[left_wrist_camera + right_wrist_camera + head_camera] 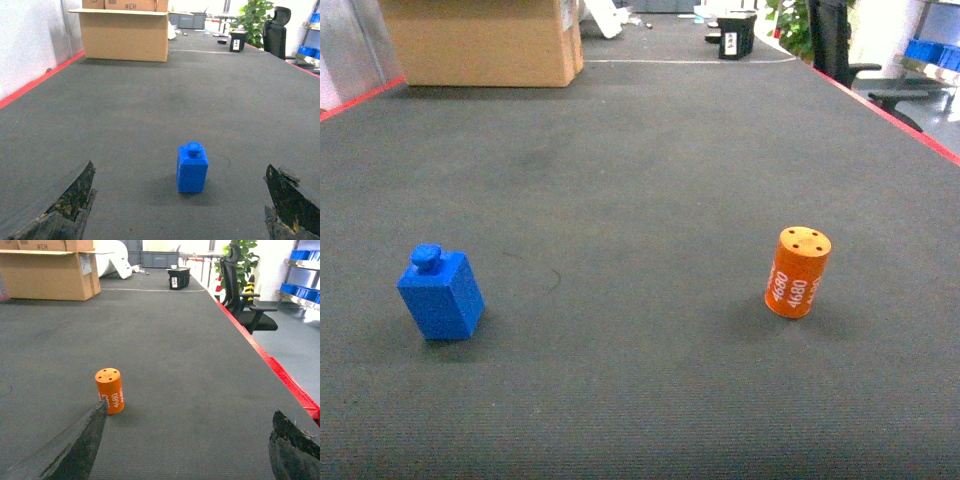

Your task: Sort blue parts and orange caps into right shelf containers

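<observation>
A small bright blue plastic block with a round knob on top (440,292) stands upright on the dark grey ribbed mat of the desk (640,180), toward the left of the head view. Well apart from it, on the right, an orange plastic cylinder with dark holes in its flat top and white "4680" lettering down its side (798,272) also stands upright on the mat.

In the left wrist view the blue block (192,168) sits ahead of the left gripper (180,207), between its two worn dark fingers (65,205), which are spread wide and touch nothing. In the right wrist view the right gripper (187,447) likewise has its fingers (82,445) far apart and empty; the orange cylinder (110,390) stands just beyond the tip of the left-hand finger, off to that side rather than centred.

At the far end of the desk a large brown cardboard box (485,40) rests at left and a small black bin (735,35) at right. A red strip (265,357) edges the desk, with a black office chair (245,295) beyond it.
</observation>
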Robot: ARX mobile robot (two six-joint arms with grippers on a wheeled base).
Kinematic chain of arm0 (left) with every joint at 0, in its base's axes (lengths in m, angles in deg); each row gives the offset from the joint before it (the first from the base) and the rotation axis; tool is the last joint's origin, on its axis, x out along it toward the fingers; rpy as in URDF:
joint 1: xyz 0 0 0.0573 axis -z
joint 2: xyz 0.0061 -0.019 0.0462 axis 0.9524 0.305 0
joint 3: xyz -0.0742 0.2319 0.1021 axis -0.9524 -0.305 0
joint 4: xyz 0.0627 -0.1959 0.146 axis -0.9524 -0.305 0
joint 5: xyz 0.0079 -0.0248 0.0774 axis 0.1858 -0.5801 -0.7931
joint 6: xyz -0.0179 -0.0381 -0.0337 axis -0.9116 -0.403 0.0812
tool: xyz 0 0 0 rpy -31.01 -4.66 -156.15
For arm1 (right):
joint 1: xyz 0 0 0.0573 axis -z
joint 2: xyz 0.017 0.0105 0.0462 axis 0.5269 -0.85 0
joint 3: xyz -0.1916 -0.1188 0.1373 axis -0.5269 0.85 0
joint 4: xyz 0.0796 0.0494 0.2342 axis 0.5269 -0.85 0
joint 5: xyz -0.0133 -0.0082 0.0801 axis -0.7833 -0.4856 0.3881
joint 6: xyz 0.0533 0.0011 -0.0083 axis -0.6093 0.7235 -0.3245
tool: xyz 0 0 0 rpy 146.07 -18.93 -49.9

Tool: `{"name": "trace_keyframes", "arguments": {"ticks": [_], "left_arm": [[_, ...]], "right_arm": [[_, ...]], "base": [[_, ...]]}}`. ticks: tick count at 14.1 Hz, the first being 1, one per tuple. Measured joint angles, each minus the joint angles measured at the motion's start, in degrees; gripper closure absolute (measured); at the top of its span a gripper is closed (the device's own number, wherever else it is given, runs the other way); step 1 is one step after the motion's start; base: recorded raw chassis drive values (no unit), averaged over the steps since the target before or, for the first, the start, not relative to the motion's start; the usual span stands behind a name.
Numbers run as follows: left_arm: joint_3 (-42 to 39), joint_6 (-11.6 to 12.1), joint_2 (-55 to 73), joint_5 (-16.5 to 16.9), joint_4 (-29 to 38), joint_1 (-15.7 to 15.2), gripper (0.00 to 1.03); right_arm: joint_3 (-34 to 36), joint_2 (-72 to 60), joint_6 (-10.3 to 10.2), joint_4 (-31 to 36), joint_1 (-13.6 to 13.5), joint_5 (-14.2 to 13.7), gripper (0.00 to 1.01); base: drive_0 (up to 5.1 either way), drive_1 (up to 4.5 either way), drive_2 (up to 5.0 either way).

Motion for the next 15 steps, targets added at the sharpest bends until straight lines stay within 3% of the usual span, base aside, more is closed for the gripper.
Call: {"name": "trace_keyframes", "arguments": {"ticks": [6, 7, 8, 9, 10, 13, 15], "left_arm": [[0.0, 0.0, 0.0, 0.0, 0.0, 0.0, 0.05], [1.0, -2.1, 1.9, -4.8, -4.7, 3.0, 0.05], [1.1, -3.2, 3.9, -8.2, -4.4, 7.6, 0.05], [1.1, -3.9, 5.5, -11.1, -2.2, 11.3, 0.05], [1.1, -4.1, 10.1, -12.0, 3.3, 11.4, 0.05], [3.9, -3.9, 39.4, -10.2, 31.1, 11.1, 0.05], [10.3, -2.5, 62.2, -11.1, 48.6, 9.8, 0.05]], "right_arm": [[0.0, 0.0, 0.0, 0.0, 0.0, 0.0, 0.03], [-1.9, -2.4, -2.6, -6.5, -3.1, -6.8, 0.03], [-3.1, -7.1, -5.6, -8.8, -6.2, -13.9, 0.03], [-3.0, -8.0, -7.5, -7.1, -5.9, -16.0, 0.03], [-3.1, -10.7, -8.4, -2.0, -5.9, -16.6, 0.03], [-6.4, -38.1, -9.4, 22.7, -5.9, -10.7, 0.03], [-13.3, -58.2, -9.3, 37.1, -8.1, -8.6, 0.03]], "base": [[0.0, 0.00, 0.0], [0.0, 0.00, 0.0], [0.0, 0.00, 0.0], [0.0, 0.00, 0.0], [0.0, 0.00, 0.0], [0.0, 0.00, 0.0], [0.0, 0.00, 0.0]]}}
